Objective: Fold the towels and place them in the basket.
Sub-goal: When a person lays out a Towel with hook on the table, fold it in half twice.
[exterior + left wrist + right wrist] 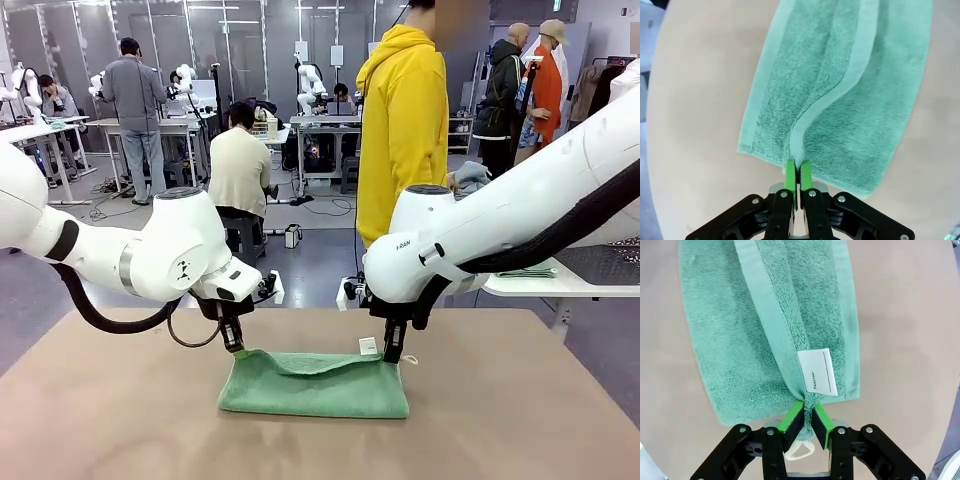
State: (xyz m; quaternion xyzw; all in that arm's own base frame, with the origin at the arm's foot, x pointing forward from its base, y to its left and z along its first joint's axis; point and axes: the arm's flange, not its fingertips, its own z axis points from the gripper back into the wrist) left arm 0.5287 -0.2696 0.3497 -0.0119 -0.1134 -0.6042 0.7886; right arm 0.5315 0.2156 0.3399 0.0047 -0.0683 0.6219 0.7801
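Nearest the camera, the tan worktop (120, 420) runs bare along its near edge, and then here's the count: one towel (313, 385), mint green, and just the one in play. It sits about midway across the worktop, between the near and far edges, with its long axis running left to right, parallel to the near edge. Its near long side lies flat on the surface, doubled over on itself. The far long side is lifted at both ends and sags in a shallow dip between them. Two grippers are on it, one at each end of that raised edge. The left gripper (798, 172) is clenched tight on the towel's far left corner, green pads pressed together with only a thin ridge of hem caught between them. The right gripper (807, 412) is clamped on the far right corner, its pads angled slightly apart around a bunched fold of terry. Right at that pinch there's one white label (817, 371), printed "Name" with a blank line, lying against the cloth just above the pads. One pale loop (799, 451) hangs down between the right gripper's fingers. Both grippers point down at the worktop, their arms coming in from either side. Beyond the far edge, one person in a yellow hooded top (403, 130) stands well back from the towel.
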